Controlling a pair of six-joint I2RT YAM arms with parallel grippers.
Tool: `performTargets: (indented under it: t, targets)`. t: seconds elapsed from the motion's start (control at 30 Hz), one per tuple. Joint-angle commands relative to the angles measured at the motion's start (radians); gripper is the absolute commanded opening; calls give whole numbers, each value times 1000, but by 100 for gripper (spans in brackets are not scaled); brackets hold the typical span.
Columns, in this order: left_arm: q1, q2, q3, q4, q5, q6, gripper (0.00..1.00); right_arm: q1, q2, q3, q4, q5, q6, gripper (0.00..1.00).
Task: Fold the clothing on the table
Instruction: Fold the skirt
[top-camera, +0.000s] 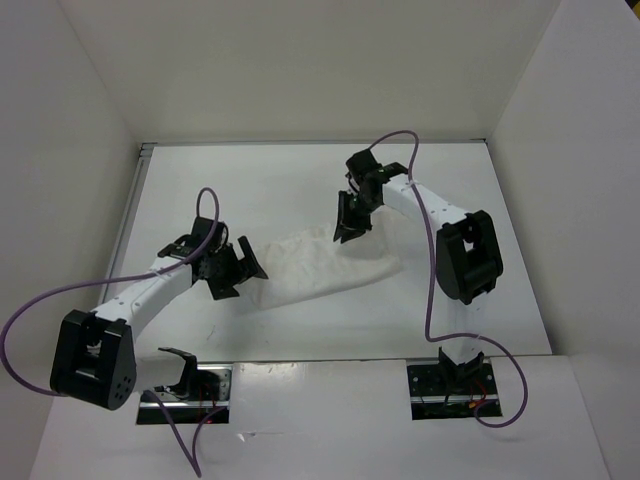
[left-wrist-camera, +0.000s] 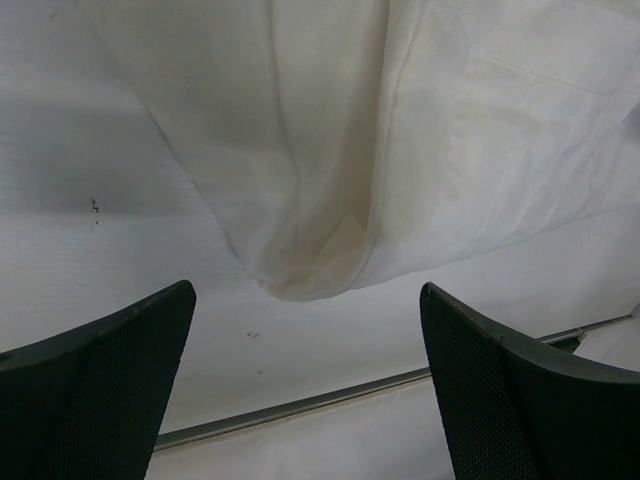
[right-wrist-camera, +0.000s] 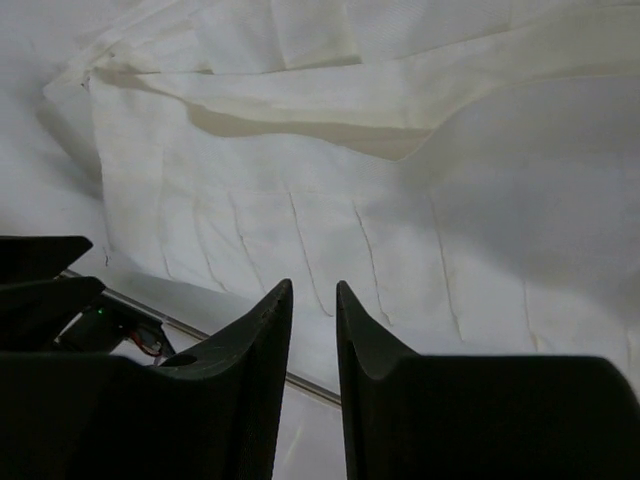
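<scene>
1. Left-side risk: the left gripper (left-wrist-camera: 307, 300) is spread as wide as it goes, with nothing between its jaws. It sits just short of the rounded end of the soft white creased fabric garment (left-wrist-camera: 330, 180). If it closes from here, it will probably meet only air. It could also catch a single layer and pull the bundle askew.
2. Left arm pose: in the top view the arm reaches forward and to the right. The wrist is low and the jaws aim at the garment's left end.
3. Garment location: it lies bunched across mid-table between both grippers, with its long axis running left to right. Its upper edge is folded over.
4. Right-side risk: the right gripper (right-wrist-camera: 312, 290) shows only a narrow gap and holds nothing visible. So slim a gap could ride over the fabric without pinching it, or drag it on descent.
5. Right arm pose: the elbow is raised and the forearm angles leftward. The gripper points down over the garment's upper right part. Contact cannot be determined.
</scene>
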Motion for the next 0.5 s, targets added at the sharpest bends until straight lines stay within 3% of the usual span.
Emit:
performTargets:
  t: [0.0, 0.47]
  targets:
    - [-6, 7, -19, 23, -9, -21, 99, -2, -15, 64, -22, -26, -22, 29]
    - [-6, 108, -75, 134, -19, -41, 99, 28, -16, 82, -31, -101, -22, 29]
